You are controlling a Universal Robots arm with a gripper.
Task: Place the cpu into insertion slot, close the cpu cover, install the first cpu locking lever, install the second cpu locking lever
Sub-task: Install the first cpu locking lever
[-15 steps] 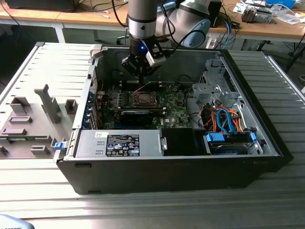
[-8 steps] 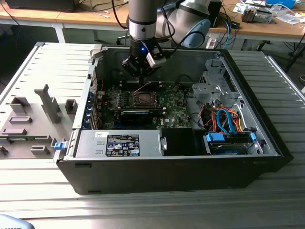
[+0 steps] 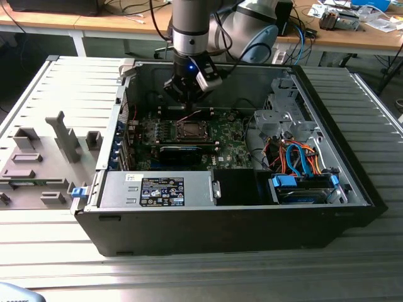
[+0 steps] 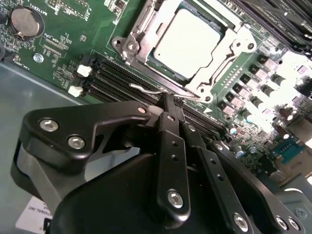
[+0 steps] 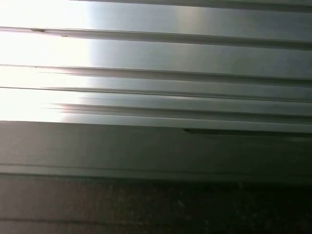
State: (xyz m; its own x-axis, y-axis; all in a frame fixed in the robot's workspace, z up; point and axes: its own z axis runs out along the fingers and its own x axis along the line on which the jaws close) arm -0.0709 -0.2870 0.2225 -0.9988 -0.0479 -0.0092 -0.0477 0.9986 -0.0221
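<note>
Exterior view first: the grey robot arm reaches down into an open black computer case (image 3: 352, 189) lying on a ribbed grey metal surface (image 3: 189, 277), and its black gripper (image 3: 186, 94) hangs just above the green circuit board (image 3: 223, 146), near the far edge of the square dark insertion slot with its silvery rim (image 3: 189, 131). A grey moulded parts holder (image 3: 38, 163) sits well apart, on the exterior view's left. From here I cannot tell how the fingers stand.

Second wrist view: the small flat square cpu with its dull silver-grey top (image 4: 187, 41) lies seated in the insertion slot (image 4: 220, 22), and the thin silvery cpu cover frame (image 4: 224, 63) lies flat around it, the chip showing through its window. The gripper (image 4: 168, 100) has its slim black fingers (image 4: 170, 131) drawn close together, the tips right at a thin silvery wire locking lever (image 4: 156, 90) that runs along the near edge of the cover, beside the long black memory slots (image 4: 114, 78). Whether the fingers actually pinch the lever or only press against it is not clear.

First wrist view: ribbed grey metal (image 5: 156, 53) and a dark band, nothing of the task.

My judgement: placing the chip and closing the cover look done; the work stands at a locking lever, and whether either lever is latched I cannot tell.
</note>
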